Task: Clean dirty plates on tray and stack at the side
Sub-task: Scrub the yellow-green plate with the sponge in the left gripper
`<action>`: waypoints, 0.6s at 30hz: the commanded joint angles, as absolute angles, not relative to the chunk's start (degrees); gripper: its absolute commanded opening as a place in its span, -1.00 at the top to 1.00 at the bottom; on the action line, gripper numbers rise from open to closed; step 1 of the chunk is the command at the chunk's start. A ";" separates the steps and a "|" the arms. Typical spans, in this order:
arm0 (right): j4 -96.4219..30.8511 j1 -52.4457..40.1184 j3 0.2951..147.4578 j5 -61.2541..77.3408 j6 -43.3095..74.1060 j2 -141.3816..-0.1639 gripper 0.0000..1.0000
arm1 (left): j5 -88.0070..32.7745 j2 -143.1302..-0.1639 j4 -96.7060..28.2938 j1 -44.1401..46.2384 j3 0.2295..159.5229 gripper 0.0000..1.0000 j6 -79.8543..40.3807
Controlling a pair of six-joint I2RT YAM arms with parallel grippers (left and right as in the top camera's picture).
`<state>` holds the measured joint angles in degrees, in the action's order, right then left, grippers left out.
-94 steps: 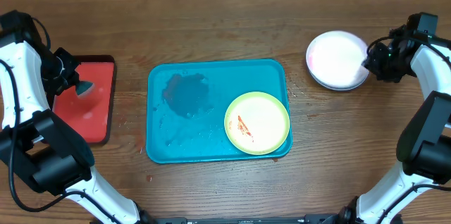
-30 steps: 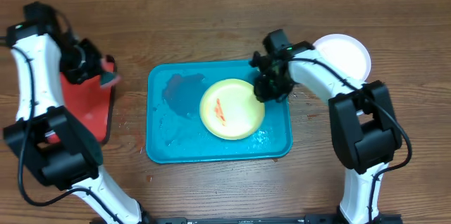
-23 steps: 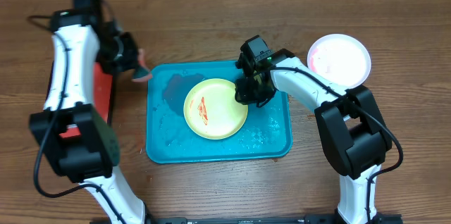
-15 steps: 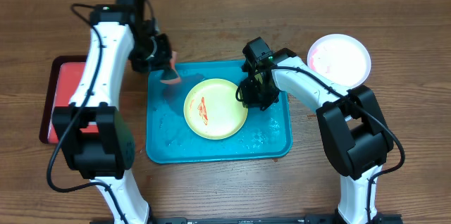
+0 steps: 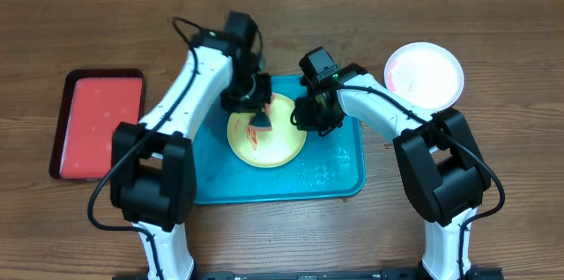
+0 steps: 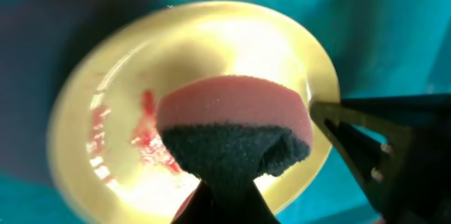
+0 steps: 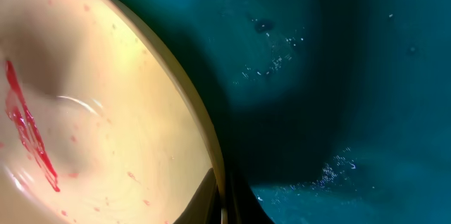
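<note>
A yellow-green plate [image 5: 273,139] with red sauce smears sits on the teal tray [image 5: 335,170]; it also shows in the left wrist view [image 6: 113,146] and the right wrist view [image 7: 106,111]. My left gripper [image 5: 257,114] is shut on a pink sponge with a dark scrub side [image 6: 236,129], held over the plate's smears. My right gripper [image 5: 310,114] is shut on the plate's right rim [image 7: 220,182]. A white plate [image 5: 425,76] with faint red traces lies on the table at the right. The light blue plate is not visible.
A smaller red tray with a dark rim [image 5: 95,121] lies at the left of the wooden table. Water droplets speckle the teal tray's floor [image 7: 331,175].
My left arm swung right from the red tray, carrying the sponge over the plate. My right arm left the white plate, took the yellow-green plate's rim and dragged it left.
</note>
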<state>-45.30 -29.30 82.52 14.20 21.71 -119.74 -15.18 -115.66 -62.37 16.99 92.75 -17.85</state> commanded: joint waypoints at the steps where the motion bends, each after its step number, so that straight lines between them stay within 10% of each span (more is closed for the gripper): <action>1: -44.47 -29.58 81.17 11.60 22.83 -120.57 0.93 | -16.14 -114.10 -58.35 18.26 87.37 0.91 -22.85; 10: -42.15 -29.61 81.17 12.49 31.73 -120.57 0.93 | -15.59 -114.13 -40.03 19.05 72.66 0.92 -29.80; 18: -45.36 -29.61 81.17 9.65 31.07 -120.57 0.93 | 8.45 -114.08 -50.68 11.97 75.59 0.92 -24.77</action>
<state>-43.94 -29.74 82.13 13.78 29.82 -119.74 -8.56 -113.06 -45.93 16.60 74.04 -28.14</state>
